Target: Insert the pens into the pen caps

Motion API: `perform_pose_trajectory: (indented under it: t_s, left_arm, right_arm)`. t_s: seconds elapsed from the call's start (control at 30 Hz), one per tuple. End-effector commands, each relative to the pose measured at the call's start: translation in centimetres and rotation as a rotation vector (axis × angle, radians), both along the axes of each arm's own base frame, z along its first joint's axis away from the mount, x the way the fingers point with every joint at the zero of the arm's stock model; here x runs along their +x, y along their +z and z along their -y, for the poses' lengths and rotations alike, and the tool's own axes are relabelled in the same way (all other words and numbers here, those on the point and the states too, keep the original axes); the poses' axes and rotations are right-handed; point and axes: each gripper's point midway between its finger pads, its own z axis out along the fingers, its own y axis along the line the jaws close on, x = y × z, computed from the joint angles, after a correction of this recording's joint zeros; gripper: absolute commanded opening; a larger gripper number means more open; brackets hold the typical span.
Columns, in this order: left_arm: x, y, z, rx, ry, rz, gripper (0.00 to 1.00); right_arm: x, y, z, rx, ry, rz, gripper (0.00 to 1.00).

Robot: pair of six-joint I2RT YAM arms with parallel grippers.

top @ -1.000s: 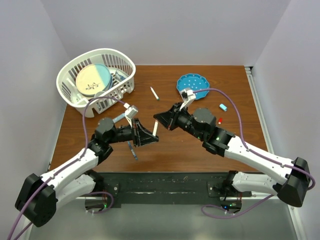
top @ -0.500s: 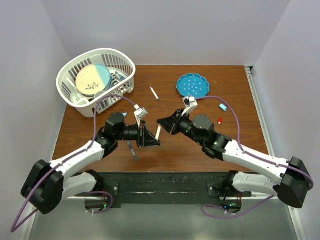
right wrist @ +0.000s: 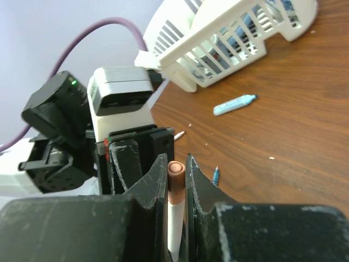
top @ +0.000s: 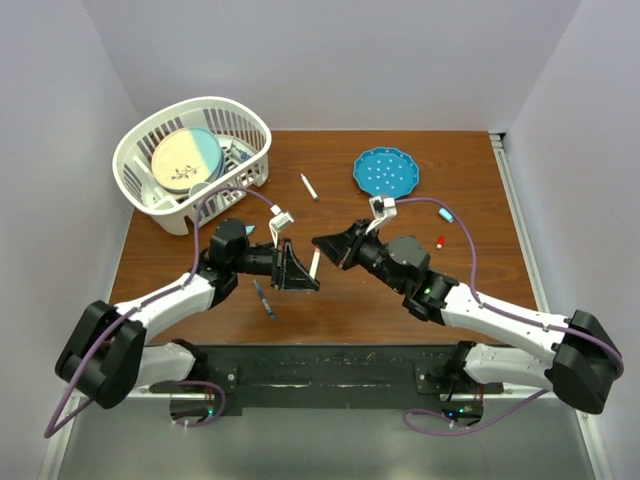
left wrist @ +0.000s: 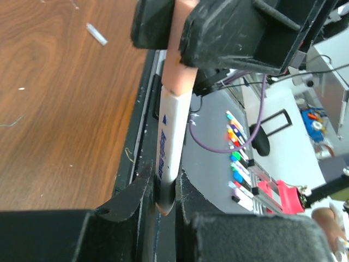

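Observation:
A white pen (top: 315, 265) hangs above the table's middle between both grippers. My left gripper (top: 303, 277) is shut on its lower end; in the left wrist view the barrel (left wrist: 170, 136) runs up from my left gripper (left wrist: 164, 197). A salmon pink pen cap (left wrist: 180, 71) sits over the pen's upper end. My right gripper (right wrist: 175, 170) is shut on that cap (right wrist: 176, 177), with the white barrel (right wrist: 174, 224) below it. My right gripper (top: 327, 247) faces the left one. On the table lie a dark blue pen (top: 264, 299), another white pen (top: 310, 187), a light blue cap (top: 447, 214) and a red cap (top: 440, 241).
A white basket (top: 255, 125) holding a round plate stands at the back left. A blue dotted dish (top: 386, 171) sits at the back middle. A light blue pen (right wrist: 234, 103) lies near the basket. Purple cables arch over both wrists.
Both wrists have shifted slightly, the left one rightward and the right one down. The pen stays held between them.

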Motion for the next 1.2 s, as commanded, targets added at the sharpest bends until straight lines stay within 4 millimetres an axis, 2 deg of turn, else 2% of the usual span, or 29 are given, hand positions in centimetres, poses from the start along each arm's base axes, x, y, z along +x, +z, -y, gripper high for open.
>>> perform_pose_trajectory:
  t_s: [0.0,0.07,0.23,0.37,0.53,0.6,0.63,0.67,0.7,0.8,0.83,0.9,1.0,1.07,1.1,1.13,1.17]
  left_arm:
    - [9.1,11.2,-1.2,-0.223,0.371,0.357,0.0]
    - [8.8,12.0,-1.6,-0.252,0.355,0.37,0.0]
    - [9.4,11.6,-1.9,-0.202,0.357,0.385,0.0]
    - [10.3,11.6,-3.3,-0.136,0.407,0.416,0.0]
    - [11.3,12.0,-3.8,-0.107,0.449,0.429,0.0]
    - [10.4,12.4,-3.4,-0.136,0.395,0.426,0.0]
    - [9.7,12.0,-3.3,-0.147,0.366,0.412,0.0]
    - [8.9,13.4,-3.2,-0.22,0.335,0.43,0.0]
    - [8.0,13.5,-3.1,-0.236,0.289,0.43,0.0]
    - [7.2,14.1,-3.1,-0.246,0.262,0.453,0.0]
    - [7.3,14.6,-3.2,-0.245,0.269,0.465,0.0]
    - [7.4,14.2,-3.2,-0.222,0.273,0.459,0.0]
    - [7.8,14.0,-3.4,-0.205,0.298,0.45,0.0]
    - [8.1,13.4,-3.6,-0.162,0.319,0.454,0.0]
    - [8.4,13.2,-3.7,-0.148,0.341,0.452,0.0]
    - [8.5,12.6,-3.8,-0.128,0.349,0.439,0.0]
    - [8.5,12.4,-3.9,-0.122,0.36,0.429,0.0]
  right_arm:
    - [-15.4,-7.7,-2.7,-0.163,0.701,-0.251,0.0]
    - [-16.1,-7.8,-2.6,-0.161,0.75,-0.24,0.0]
    - [-17.1,-8.9,-1.9,-0.228,0.813,-0.25,0.0]
    - [-17.3,-9.7,-0.2,-0.342,0.81,-0.243,0.0]
    - [-18.1,-10.4,-0.6,-0.332,0.822,-0.33,0.0]
    - [-18.9,-9.5,-1.2,-0.28,0.874,-0.299,0.0]
    - [-19.2,-9.3,-1.1,-0.266,0.908,-0.274,0.0]
    - [-19.9,-8.7,-1.1,-0.238,0.959,-0.252,0.0]
    - [-20.6,-8.3,-0.9,-0.213,1.009,-0.238,0.0]
    - [-21.8,-8.6,-0.5,-0.196,1.088,-0.257,0.0]
    - [-21.8,-8.8,-0.5,-0.201,1.09,-0.25,0.0]
    - [-21.6,-9.6,-0.4,-0.241,1.073,-0.277,0.0]
    - [-21.1,-9.2,-0.6,-0.253,1.041,-0.273,0.0]
    - [-20.2,-8.9,-0.6,-0.27,0.969,-0.267,0.0]
    - [-19.8,-8.1,-0.6,-0.266,0.942,-0.244,0.0]
    - [-18.1,-7.3,-1.1,-0.271,0.839,-0.231,0.0]
    - [-17.6,-7.2,-1.0,-0.289,0.794,-0.243,0.0]
